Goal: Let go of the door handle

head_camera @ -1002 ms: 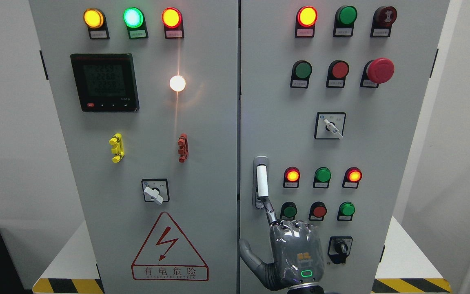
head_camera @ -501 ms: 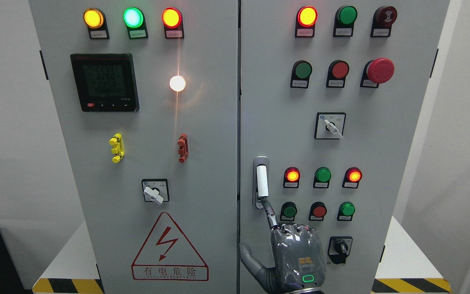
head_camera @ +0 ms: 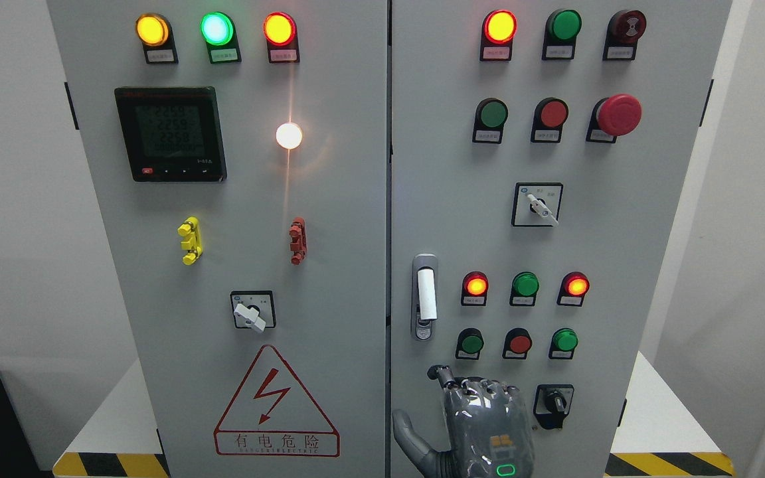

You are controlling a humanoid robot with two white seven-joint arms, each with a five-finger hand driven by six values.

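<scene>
The door handle [head_camera: 426,296] is on the right door of the cabinet [head_camera: 356,199], close to the seam between the two doors, in the lower half of the panel. It is a white bar in a metal frame and it stands upright, with its lower end standing out from the door. A small keyhole part is visible at its bottom end.

The right hand [head_camera: 482,415] is below the handle, at the bottom edge of the picture, and its arm seems to come in a little right of the middle. It does not touch the handle; a clear strip of grey door is between the top finger and the bottom of the handle frame. The fingers [head_camera: 445,378] are curled toward the palm and hold nothing, while the thumb [head_camera: 406,428] points out to the left. The back of the hand faces the camera, so I cannot see well how tightly the fingers are closed.

The left arm is not visible.

In my judgement the release itself is done: nothing holds the handle, and both doors look shut. What is left, if anything, is only to take the hand further away from the panel, keeping clear of the small buttons [head_camera: 518,342] and the rotary switch [head_camera: 553,403] which are just beside it on the right.
</scene>
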